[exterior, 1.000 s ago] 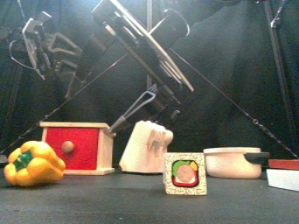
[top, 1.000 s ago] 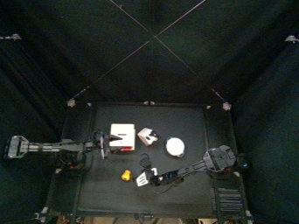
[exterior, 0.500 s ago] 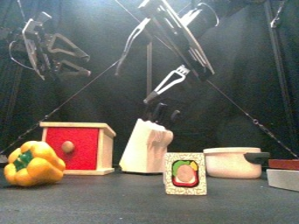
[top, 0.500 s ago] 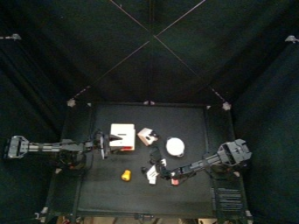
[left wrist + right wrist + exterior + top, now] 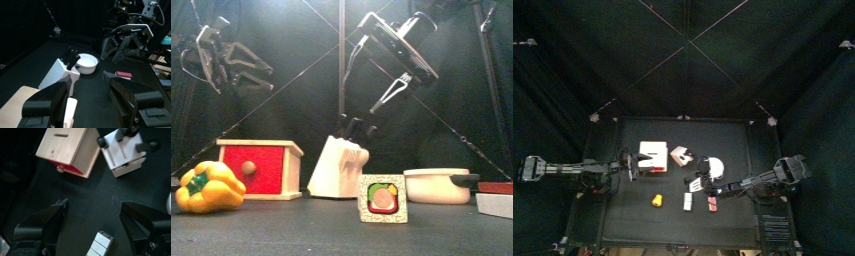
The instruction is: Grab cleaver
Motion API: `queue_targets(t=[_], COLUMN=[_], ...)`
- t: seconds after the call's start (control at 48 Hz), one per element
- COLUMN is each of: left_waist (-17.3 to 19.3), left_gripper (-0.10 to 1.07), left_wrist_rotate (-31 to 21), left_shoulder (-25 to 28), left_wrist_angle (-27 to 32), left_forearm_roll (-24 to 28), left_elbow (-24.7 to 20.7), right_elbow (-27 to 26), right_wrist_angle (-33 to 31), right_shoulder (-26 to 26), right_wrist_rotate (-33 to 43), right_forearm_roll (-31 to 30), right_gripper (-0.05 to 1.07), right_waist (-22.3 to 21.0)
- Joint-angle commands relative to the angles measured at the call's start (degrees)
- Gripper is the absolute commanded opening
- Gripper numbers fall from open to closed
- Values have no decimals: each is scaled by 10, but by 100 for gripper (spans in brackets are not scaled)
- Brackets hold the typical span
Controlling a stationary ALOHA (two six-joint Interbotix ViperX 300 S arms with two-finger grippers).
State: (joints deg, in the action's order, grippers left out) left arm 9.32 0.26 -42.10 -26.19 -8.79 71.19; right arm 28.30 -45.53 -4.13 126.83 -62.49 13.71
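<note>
The right gripper (image 5: 401, 88) has swung up and back toward the right side of the table since a second ago: in the front view it was then low in front of the knife block, and it now hangs high above and to the right of it, with the arm in the top view drawn back toward the right edge. Its jaws stand wide apart and hold nothing, touching nothing; the right wrist view looks down between them (image 5: 93, 218) at bare table. Below it stands the white knife block (image 5: 338, 167), with dark handles (image 5: 352, 126) sticking up from its top; which of them is the cleaver's cannot be told, but none has been drawn out. Just left of the block is the red-fronted wooden box (image 5: 261, 167), and further left a yellow bell pepper (image 5: 207, 188). In front of the block stands a small picture card (image 5: 382, 198), and to its right a white pot (image 5: 441, 185) with a dark handle. The left gripper (image 5: 90, 97) rests high at the table's left, jaws apart and empty, as it was before.
</note>
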Motion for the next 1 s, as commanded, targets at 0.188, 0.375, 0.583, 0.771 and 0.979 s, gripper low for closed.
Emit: queue_targets(t=[0.188, 0.375, 0.583, 0.771, 0.979], left_waist=[6, 7, 9, 10, 11], left_gripper=[89, 89, 89, 89, 89], left_wrist_rotate=[1, 1, 1, 1, 1], left_shoulder=[1, 1, 1, 1, 1], left_wrist_angle=[-5, -5, -5, -5, -5], left_forearm_roll=[-1, 0, -1, 0, -1], left_elbow=[-7, -5, -5, -5, -6], right_elbow=[-15, -47, -67, -60, -33], right_wrist_angle=[-31, -102, -79, 49, 169], right_shoulder=[-62, -68, -70, -93, -116], right_wrist_rotate=[-62, -165, -267, -355, -396], right_forearm_roll=[31, 101, 153, 165, 202], right_gripper=[99, 99, 99, 99, 99], right_waist=[-7, -11, -44, -95, -160])
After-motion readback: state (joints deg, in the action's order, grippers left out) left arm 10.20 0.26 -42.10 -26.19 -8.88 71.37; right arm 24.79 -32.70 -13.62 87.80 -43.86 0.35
